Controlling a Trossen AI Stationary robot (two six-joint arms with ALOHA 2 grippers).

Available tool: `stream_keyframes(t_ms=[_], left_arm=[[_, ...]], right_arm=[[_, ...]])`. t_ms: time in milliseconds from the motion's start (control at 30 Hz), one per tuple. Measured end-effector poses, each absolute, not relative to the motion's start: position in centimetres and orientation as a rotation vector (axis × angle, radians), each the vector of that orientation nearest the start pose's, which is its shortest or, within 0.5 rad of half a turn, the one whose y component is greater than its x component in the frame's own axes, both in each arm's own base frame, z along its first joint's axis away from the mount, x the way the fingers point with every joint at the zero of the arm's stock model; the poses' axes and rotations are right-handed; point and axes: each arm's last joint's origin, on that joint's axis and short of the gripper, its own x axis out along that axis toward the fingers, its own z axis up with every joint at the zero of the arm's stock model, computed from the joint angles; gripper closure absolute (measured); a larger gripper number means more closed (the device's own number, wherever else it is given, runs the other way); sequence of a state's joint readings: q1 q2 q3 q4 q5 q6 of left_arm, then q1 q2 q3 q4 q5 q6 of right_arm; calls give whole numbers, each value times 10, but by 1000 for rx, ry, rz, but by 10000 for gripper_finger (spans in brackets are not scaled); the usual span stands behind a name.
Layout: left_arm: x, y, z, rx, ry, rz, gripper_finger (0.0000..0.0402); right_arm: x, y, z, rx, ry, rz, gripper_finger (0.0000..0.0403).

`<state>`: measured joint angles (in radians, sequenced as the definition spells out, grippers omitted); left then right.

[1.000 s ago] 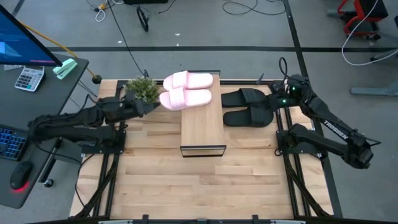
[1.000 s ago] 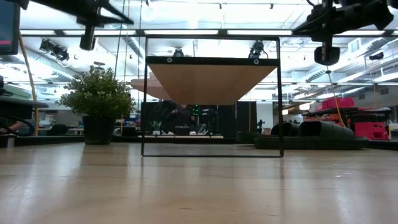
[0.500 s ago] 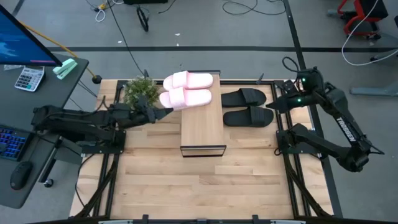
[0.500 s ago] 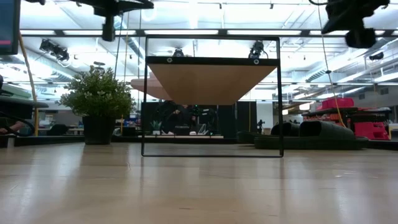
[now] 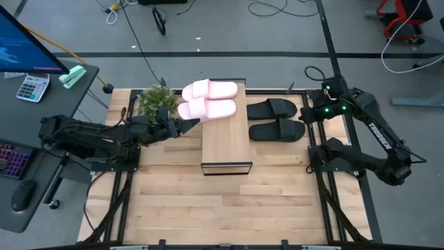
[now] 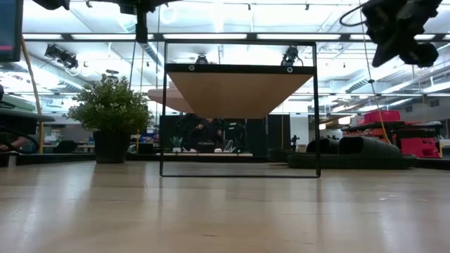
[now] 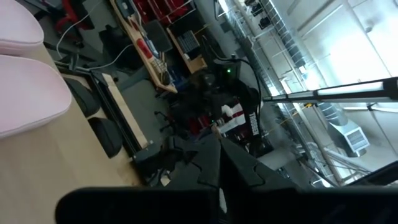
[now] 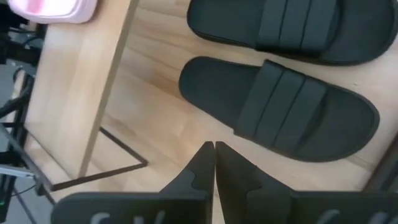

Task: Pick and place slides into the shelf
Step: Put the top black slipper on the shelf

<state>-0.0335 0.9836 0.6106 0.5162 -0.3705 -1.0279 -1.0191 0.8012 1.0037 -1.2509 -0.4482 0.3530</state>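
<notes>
Two pale pink slides [image 5: 208, 99] lie side by side on the far end of the shelf [image 5: 225, 142], whose wood-grain plank carries nothing else; the near stretch of the plank is bare. The left gripper [image 5: 189, 123] hangs just beside the shelf's left edge, at the toe of the nearer pink slide, with its jaws pressed together and holding nothing, as the left wrist view shows the two dark fingers [image 7: 233, 165] meeting in a point. The two black slides [image 5: 275, 119] rest on the bench [image 5: 222, 201] just right of the shelf, parallel and close to each other, straps up. The right gripper [image 5: 320, 111] hovers above the bench just right of them; its jaws are likewise closed and empty, the fingertips [image 8: 205, 163] touching over the bench just short of the nearer black slide [image 8: 280, 109]. A small potted plant [image 5: 158, 98] stands beyond the left jaws.
</notes>
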Motion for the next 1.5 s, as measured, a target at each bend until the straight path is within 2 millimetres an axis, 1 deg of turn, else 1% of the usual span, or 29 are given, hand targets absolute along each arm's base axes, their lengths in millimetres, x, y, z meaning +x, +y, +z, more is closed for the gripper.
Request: stream_keyframes(t_ms=[200, 400, 533, 733, 933, 1133, 1367, 1500], left_arm=[[218, 3, 304, -1045, -307, 231, 379], [217, 4, 304, -1035, -311, 234, 380], [217, 4, 304, -1027, -312, 238, 384], [217, 4, 305, -1001, -310, 241, 381], [217, 4, 305, -995, -309, 242, 367], [217, 4, 305, -992, -306, 238, 359], [218, 3, 305, -991, -291, 208, 358], [218, 2, 315, -985, -292, 167, 357]], right_arm=[[76, -100, 310, 1023, 723, -672, 383], [78, -111, 291, 1046, 759, -736, 383], [78, -118, 278, 1094, 716, -783, 383], [77, -129, 266, 1146, 615, -863, 383], [77, -136, 260, 1163, 635, -944, 381], [82, -142, 257, 1192, 621, -958, 352], [89, -151, 259, 1207, 531, -979, 307], [97, -151, 256, 1216, 545, -963, 281]])
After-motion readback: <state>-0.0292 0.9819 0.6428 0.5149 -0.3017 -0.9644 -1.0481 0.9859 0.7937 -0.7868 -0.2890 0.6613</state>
